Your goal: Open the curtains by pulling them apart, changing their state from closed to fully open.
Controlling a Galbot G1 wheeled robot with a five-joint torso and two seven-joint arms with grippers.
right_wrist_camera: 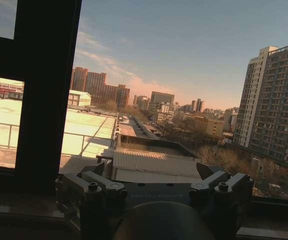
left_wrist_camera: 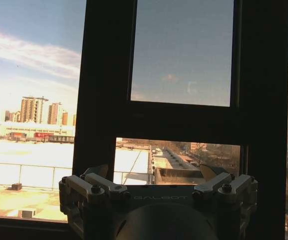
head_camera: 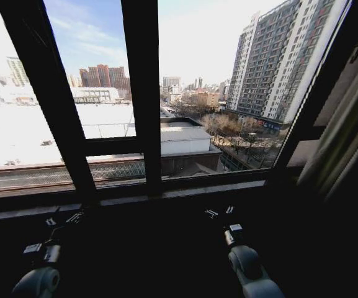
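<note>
Curtains [head_camera: 343, 133] bunched at far right edge of head view, beside right window frame bar [head_camera: 315, 99]; cream-beige pleats, dim, only one panel edge legible. Glass across window [head_camera: 197, 87] uncovered, city and rooftops in plain sight.

Left gripper [head_camera: 64, 218] low at left in head view, below sill [head_camera: 185, 189], in dark area under window. Fingers spread apart, nothing between them. Same in left wrist view: left gripper [left_wrist_camera: 157, 176], both finger linkages splayed wide, tips pointing at black frame bars [left_wrist_camera: 106, 85], gap between tips showing only window scene. Not touching frame or fabric.

Right gripper [head_camera: 219, 213] low at right-centre in head view, also under sill, well apart from curtains at far right. Jaws wide, holding nothing. Right wrist view: right gripper [right_wrist_camera: 153, 172], fingers apart, aimed out through glass toward low grey roof [right_wrist_camera: 153, 162] and tall apartment block [right_wrist_camera: 278, 100]; dark frame bar [right_wrist_camera: 46, 90] to one side.

Both arms roughly level with each other, wrists near bottom edge of head view, grey forearm shells [head_camera: 247, 264] visible. Left side of window: possibly no fabric there, edge too washed out to tell.
</note>
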